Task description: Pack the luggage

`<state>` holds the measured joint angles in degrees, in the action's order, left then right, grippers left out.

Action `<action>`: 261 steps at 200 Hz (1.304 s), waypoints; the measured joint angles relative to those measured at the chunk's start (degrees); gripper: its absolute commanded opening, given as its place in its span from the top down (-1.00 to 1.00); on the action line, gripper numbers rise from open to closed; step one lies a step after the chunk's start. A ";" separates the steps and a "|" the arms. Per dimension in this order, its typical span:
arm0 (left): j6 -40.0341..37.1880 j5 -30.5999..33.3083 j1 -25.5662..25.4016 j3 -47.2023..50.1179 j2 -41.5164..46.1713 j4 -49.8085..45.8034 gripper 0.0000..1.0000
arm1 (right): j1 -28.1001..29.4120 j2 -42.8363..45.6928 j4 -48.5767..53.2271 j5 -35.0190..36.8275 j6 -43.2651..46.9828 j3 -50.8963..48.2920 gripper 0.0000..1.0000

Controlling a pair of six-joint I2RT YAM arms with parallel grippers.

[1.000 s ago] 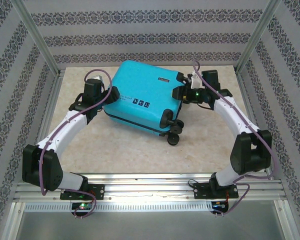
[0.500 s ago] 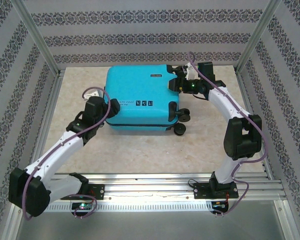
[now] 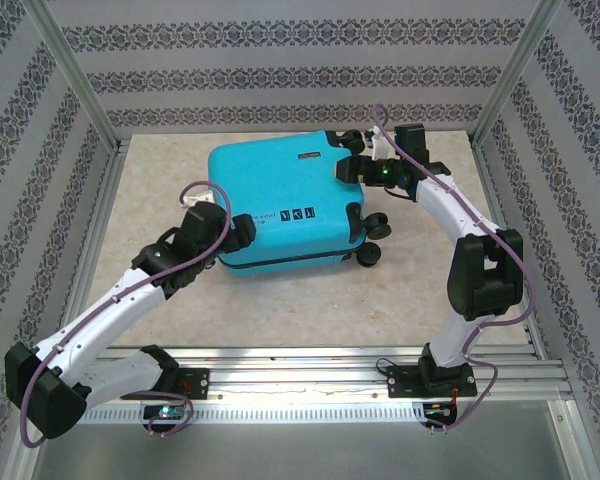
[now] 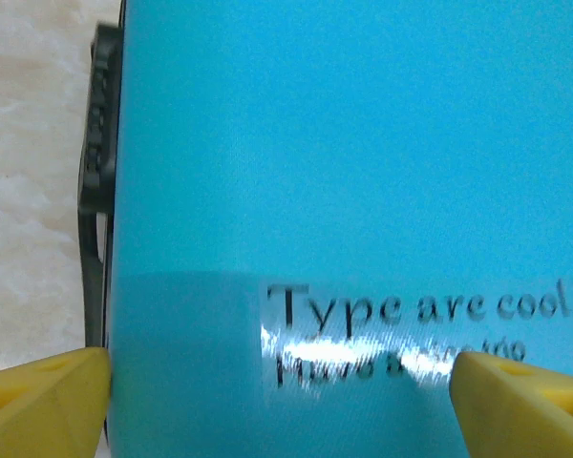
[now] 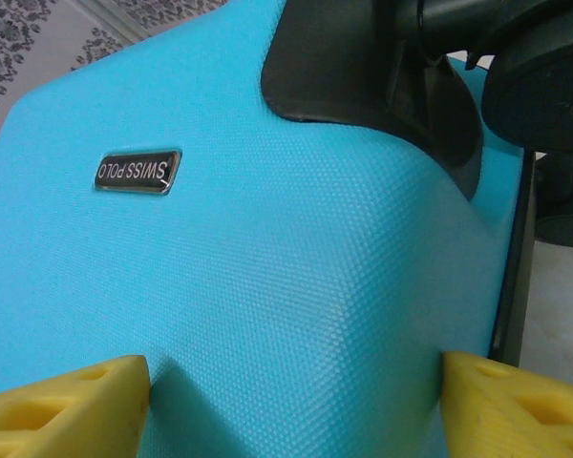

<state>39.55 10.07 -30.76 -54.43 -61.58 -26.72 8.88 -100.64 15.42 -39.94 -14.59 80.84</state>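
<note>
On the pale, stone-like table [image 3: 280, 310], the turquoise luggage [image 3: 280, 185] is laid flat and closed, near the back, with its black wheels [image 3: 370, 254] turned to the right. The table is boxed in by striped walls [image 3: 280, 80] with a dark flower pattern, and a silver metal rail [image 3: 300, 368] is fixed along the near edge. The left gripper [image 3: 238, 232] is placed at the near left side of the luggage, and a bit of that side is hidden by it. Its yellow fingers [image 4: 43, 396] are held wide apart, open, and the smooth, shiny shell with dark printed words [image 4: 411, 307] is seen between them. A black strip [image 4: 97, 191] is run down the left edge of the shell. The right gripper [image 3: 352, 168] is placed at the far right corner, beside a wheel. Its yellow fingers [image 5: 62, 405] are spread open too, one on each side of the rounded corner, where the shell is covered in tiny bumps. Whether the shell is squeezed cannot be told. A small shiny name badge [image 5: 137, 171] is fixed there, near a black wheel holder [image 5: 363, 67].
</note>
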 measured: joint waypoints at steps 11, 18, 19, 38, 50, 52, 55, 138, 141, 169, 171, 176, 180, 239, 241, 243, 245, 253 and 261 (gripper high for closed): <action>-1.16 -3.23 3.32 -1.49 -0.59 0.79 -0.82 | 0.17 0.00 0.04 -0.87 0.00 -0.13 -0.50; -1.79 -4.63 5.14 -2.23 -0.92 1.60 -0.82 | 0.42 0.07 0.15 -1.44 -0.02 -0.28 -0.50; -1.90 -4.98 5.49 -2.36 -0.98 1.81 -0.82 | 0.46 0.07 0.17 -1.46 0.00 -0.28 -0.50; -3.48 -8.50 9.86 -3.34 -1.75 3.58 -0.83 | 1.25 0.20 0.26 -2.78 0.00 -0.68 -0.50; -4.37 -10.16 11.80 -3.50 -2.38 3.91 -0.83 | 1.73 0.22 0.68 -3.67 0.00 -0.76 -0.50; -4.52 -10.38 12.13 -3.52 -2.54 3.96 -0.83 | 1.79 0.22 0.74 -3.87 0.00 -0.76 -0.50; -4.74 -10.60 12.48 -3.58 -2.73 4.00 -0.83 | 1.86 0.22 0.85 -4.04 0.00 -0.76 -0.50; -9.64 -12.72 19.45 -5.25 -9.35 3.85 -1.00 | 2.21 0.79 2.14 -5.64 0.00 -1.62 -0.53; -9.60 -12.76 19.63 -5.25 -9.49 3.85 -1.00 | 2.21 0.79 2.14 -5.64 0.00 -1.62 -0.53; -9.90 -13.88 20.39 -5.22 -10.62 4.07 -1.00 | 2.21 0.83 2.14 -5.66 -0.02 -1.64 -0.54; -9.90 -14.10 20.39 -5.22 -10.73 4.11 -1.00 | 2.21 0.85 2.12 -5.64 -0.04 -1.66 -0.55; -9.92 -14.56 20.39 -5.22 -10.78 4.26 -0.99 | 2.21 0.85 2.08 -5.64 -0.04 -1.73 -0.54; -9.97 -14.99 20.41 -5.22 -10.88 4.39 -0.98 | 2.21 0.85 2.03 -5.64 -0.11 -1.75 -0.55; -10.47 -20.79 21.03 -3.76 -9.68 6.84 -0.91 | 2.27 1.60 1.62 -6.10 -1.75 -1.88 -0.43; -10.38 -20.83 21.03 -3.41 -9.38 7.26 -0.91 | 2.27 1.62 1.68 -6.10 -1.95 -1.88 -0.43; -10.34 -20.90 21.00 -3.15 -9.14 7.54 -0.91 | 2.27 1.66 1.68 -6.12 -2.03 -1.88 -0.43; -10.14 -21.09 21.00 -2.69 -8.79 8.04 -0.91 | 2.27 1.79 1.66 -6.16 -2.01 -1.88 -0.42; -9.42 -21.44 21.00 -1.03 -7.39 9.81 -0.90 | 2.38 2.03 1.75 -6.23 -2.38 -1.88 -0.41; -8.79 -21.66 20.98 0.33 -6.12 11.08 -0.90 | 2.51 2.38 1.86 -6.14 -2.71 -1.88 -0.40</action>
<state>30.76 -11.60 -9.78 -54.11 -67.70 -15.64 11.40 -98.26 17.28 -46.09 -17.30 78.96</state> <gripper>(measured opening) 0.954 0.708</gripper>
